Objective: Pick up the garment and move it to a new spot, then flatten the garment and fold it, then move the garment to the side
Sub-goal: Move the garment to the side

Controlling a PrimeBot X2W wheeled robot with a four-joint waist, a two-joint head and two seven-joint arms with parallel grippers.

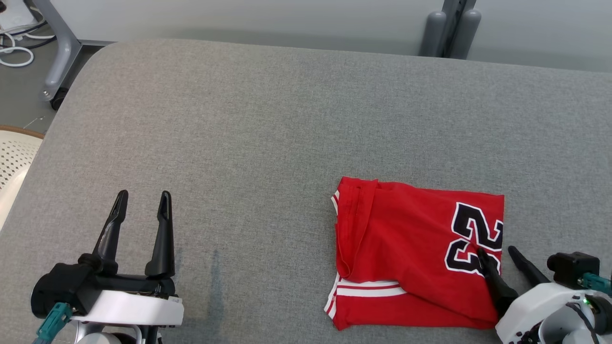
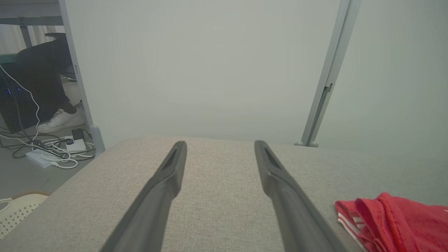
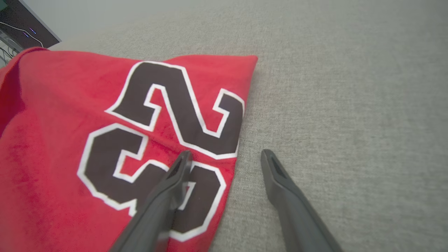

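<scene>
The right gripper is sitting at the lower right of the head view with its two dark fingers spread wide and holding nothing. It is straddling the right edge of the garment: one finger is lying over the printed number and the other is standing over the bare grey padded table just beside the cloth. Whether the finger over the cloth is actually pressing on it cannot be told. The left gripper is resting at the lower left, well apart from the garment, its fingers likewise spread and empty above the table. The garment, a red jersey with white stripes at its hem, is lying folded into a rough rectangle on the right part of the table, near the front edge. The right wrist view is showing the number close up, as two black digits outlined in white. The left wrist view is showing the garment's bunched left edge at its lower right, and, off the table's far left corner, a person's foot in a white shoe beside a tangle of cables on the floor. The head view is showing a white perforated basket at the left edge. Counted: one garment, two grippers, four fingers, two digits, one shoe, one basket.
</scene>
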